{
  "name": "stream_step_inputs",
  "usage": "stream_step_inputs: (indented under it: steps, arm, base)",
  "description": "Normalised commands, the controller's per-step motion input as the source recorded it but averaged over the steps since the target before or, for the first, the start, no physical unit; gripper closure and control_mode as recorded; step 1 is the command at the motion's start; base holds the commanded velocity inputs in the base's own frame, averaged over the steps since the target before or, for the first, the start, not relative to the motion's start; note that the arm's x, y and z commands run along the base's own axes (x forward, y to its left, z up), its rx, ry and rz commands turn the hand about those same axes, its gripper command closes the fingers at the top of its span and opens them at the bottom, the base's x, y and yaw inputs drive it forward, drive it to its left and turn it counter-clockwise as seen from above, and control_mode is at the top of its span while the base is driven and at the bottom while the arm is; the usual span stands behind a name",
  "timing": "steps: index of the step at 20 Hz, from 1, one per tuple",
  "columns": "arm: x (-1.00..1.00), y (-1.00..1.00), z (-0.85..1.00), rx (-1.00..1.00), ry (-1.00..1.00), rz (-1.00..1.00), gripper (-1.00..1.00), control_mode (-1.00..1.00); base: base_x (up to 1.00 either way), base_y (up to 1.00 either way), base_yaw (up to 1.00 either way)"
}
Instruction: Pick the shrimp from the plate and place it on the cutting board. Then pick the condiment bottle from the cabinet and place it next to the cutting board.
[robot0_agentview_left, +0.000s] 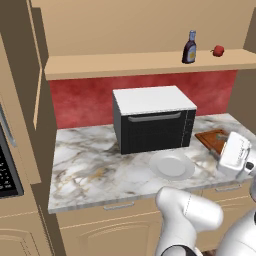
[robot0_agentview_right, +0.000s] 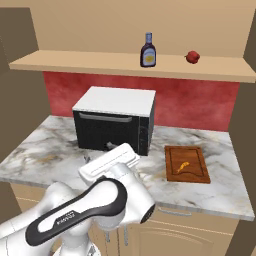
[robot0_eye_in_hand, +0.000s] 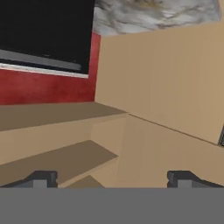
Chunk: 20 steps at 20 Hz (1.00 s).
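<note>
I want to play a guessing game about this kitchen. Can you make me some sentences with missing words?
1. The shrimp lies on the ______.
2. The condiment bottle stands on the shelf beside a small red ______.
3. The round white plate on the counter in front of the black oven is ______.
4. The jaws of the gripper are ______.

Missing words: cutting board; fruit; empty; open
</note>
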Motion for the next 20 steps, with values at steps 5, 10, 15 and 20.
stream_step_inputs:
  steps: [5, 10, 15, 20]
  arm:
    - [0.00, 0.00, 0.42, 0.01, 0.00, 0.00, -1.00, -1.00]
    - [0.00, 0.00, 0.40, 0.01, 0.00, 0.00, -1.00, -1.00]
    - [0.00, 0.00, 0.39, 0.02, 0.01, 0.00, -1.00, -1.00]
    - [0.10, -0.02, 0.48, 0.02, 0.08, 0.00, -1.00, -1.00]
  base:
    - [0.00, 0.00, 0.00]
    - [0.00, 0.00, 0.00]
    - [0.00, 0.00, 0.00]
    - [0.00, 0.00, 0.00]
